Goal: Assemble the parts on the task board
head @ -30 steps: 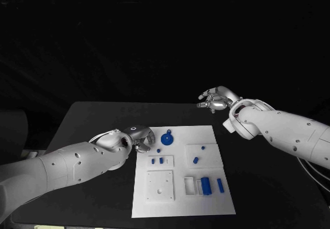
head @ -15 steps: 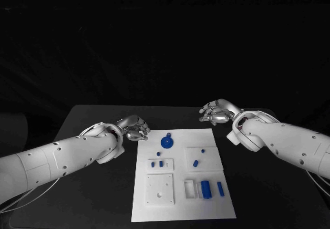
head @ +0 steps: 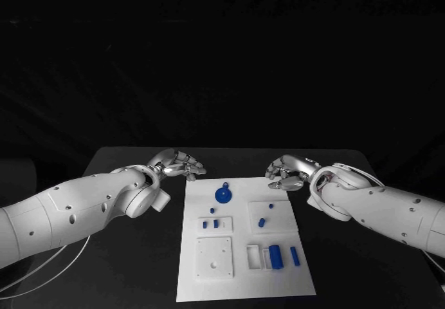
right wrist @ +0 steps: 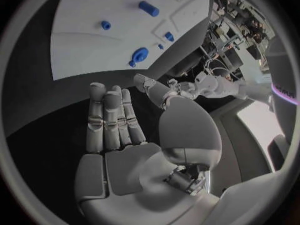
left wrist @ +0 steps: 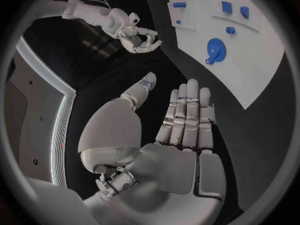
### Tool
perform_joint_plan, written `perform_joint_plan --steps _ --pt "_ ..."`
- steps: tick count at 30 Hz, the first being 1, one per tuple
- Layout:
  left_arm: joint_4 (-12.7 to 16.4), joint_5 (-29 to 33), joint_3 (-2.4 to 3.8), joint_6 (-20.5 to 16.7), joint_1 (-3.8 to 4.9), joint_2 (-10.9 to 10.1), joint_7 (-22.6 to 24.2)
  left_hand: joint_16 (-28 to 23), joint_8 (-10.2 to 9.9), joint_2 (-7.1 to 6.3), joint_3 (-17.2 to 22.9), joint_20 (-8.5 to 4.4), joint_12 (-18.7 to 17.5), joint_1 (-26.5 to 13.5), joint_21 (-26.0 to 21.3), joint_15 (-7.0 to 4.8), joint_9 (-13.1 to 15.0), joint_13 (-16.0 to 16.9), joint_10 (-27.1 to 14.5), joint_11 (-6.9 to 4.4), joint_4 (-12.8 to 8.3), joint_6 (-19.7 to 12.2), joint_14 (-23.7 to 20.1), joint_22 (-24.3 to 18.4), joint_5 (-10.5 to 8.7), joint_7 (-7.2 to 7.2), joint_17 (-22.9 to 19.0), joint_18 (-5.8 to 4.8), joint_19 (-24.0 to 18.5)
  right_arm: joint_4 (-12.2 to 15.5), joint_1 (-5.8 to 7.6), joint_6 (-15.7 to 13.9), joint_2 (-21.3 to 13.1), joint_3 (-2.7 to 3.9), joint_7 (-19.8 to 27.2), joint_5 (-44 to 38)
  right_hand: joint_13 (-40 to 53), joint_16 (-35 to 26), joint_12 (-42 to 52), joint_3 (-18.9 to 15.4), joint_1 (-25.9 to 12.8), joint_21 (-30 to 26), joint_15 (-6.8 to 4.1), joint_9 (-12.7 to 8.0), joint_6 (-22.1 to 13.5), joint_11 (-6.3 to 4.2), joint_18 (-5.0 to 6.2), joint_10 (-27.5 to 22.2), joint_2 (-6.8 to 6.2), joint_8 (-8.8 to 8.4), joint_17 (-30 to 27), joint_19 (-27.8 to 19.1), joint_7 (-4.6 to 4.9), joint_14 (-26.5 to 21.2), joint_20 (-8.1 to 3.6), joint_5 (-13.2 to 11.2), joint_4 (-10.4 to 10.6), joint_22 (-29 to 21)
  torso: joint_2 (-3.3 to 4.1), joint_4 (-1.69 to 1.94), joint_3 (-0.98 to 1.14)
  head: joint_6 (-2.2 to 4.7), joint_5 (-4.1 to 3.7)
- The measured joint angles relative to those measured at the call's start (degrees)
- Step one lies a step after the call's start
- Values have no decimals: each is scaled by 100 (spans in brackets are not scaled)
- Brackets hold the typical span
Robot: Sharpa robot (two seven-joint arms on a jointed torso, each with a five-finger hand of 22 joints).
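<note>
Left hand [head: 178,163] and right hand [head: 285,173], fingers spread and empty, flank the far edge of the task board [head: 243,283]; bare tabletop [head: 121,270] surrounds it.

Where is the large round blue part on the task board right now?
In the head view, the round blue part lies on the task board near its far edge, left of centre, between both hands.

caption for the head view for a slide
Both hands, left and right, open at the far end of the board.
</note>
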Motion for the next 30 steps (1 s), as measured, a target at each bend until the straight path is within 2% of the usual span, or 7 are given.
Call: perform_joint_plan --steps 10,11,14,18,21,25,30 --pt "35 673 -4 38 -7 71 294 -658 23 99 -146 200 -229 99 -213 181 7 -214 25 11 -10 -61 -76 -8 0 20 -103 1 -218 104 -271 63 35 -98 -311 -1320 -194 66 -514 71 146 75 18 -44 56 -18 -50 204 -147 0 -24 187 -15 185 -87 -247 41 -1 -143 -1 -18 -125 -14" --pt "32 752 -4 34 -7 73 324 -717 23 99 -146 221 -237 99 -222 193 8 -232 31 5 -10 -77 -87 -8 0 4 -102 1 -239 98 -308 64 55 -106 -355 -1445 -216 87 -575 109 166 109 29 -56 57 -9 -90 220 -187 0 -24 226 -17 221 -105 -293 53 -1 -159 0 -18 -139 -14" --pt "-5 913 -5 22 -7 105 392 -822 23 121 -146 250 -264 122 -278 232 7 -267 30 5 -10 -98 -127 -8 0 25 -103 0 -268 49 -391 54 112 -119 -454 -1704 -255 131 -688 194 206 141 37 -73 64 13 -120 279 -269 0 -24 310 -23 310 -124 -417 81 -1 -210 1 -16 -185 -14" --pt "-111 1061 -6 11 -30 206 457 -887 44 121 -146 271 -303 122 -279 244 -1 -294 30 5 -10 -98 -139 -8 0 25 -102 0 -288 -42 -486 -8 139 -123 -560 -1928 -316 186 -867 367 291 208 48 -103 46 29 -135 356 -414 -28 -31 495 -6 504 -168 -497 194 -1 -275 9 -11 -238 -62" --pt "-161 1155 -8 9 -76 250 484 -942 44 121 -160 271 -328 122 -306 252 -1 -315 30 5 5 -98 -147 -8 0 25 -101 0 -288 -136 -536 -46 195 -123 -629 -2030 -348 205 -963 398 312 239 66 -117 34 30 -141 358 -438 -37 -37 563 7 564 -196 -531 225 -1 -329 23 -7 -274 -67" --pt "-202 1245 -15 8 -114 291 504 -986 44 144 -161 291 -354 144 -306 275 -12 -339 50 24 5 -118 -170 -8 1 46 -85 -2 -308 -182 -611 -52 240 -120 -686 -2121 -382 242 -1058 419 297 301 58 -126 34 50 -142 398 -465 -37 -40 660 7 699 -209 -535 246 -2 -392 37 -4 -323 -26" --pt "-212 1317 -17 8 -132 321 519 -986 44 144 -160 291 -370 144 -327 275 -15 -347 50 25 5 -118 -170 -2 1 46 -78 -2 -308 -268 -705 -47 299 -126 -737 -2207 -405 269 -1120 419 297 343 49 -134 33 61 -142 427 -465 -37 -47 757 7 772 -227 -535 246 -2 -449 47 -5 -386 2"
